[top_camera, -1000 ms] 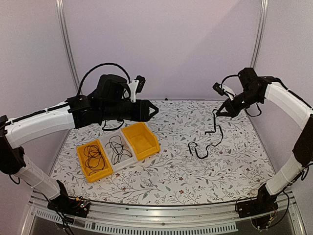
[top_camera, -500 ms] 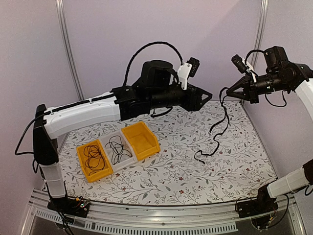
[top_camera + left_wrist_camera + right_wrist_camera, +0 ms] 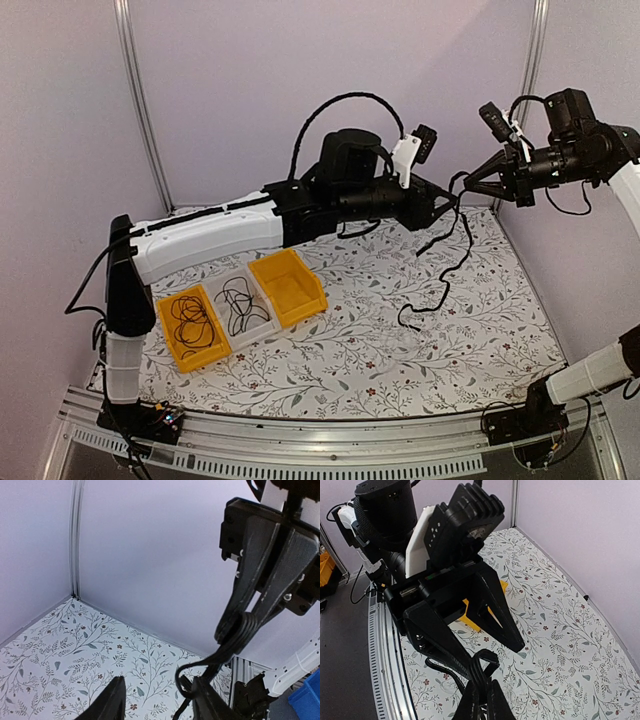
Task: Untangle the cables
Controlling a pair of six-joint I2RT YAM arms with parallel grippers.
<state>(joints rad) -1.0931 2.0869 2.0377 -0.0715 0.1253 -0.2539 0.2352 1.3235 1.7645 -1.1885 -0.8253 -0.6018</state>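
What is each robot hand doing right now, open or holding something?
Left gripper: open, its fingers spread either side of the hanging black cable.
Right gripper: closed, pinching that black cable.

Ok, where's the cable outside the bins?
Top view, far right: the cable hangs from the right gripper, beside the left gripper, its lower end near the table, right of the empty yellow bin.
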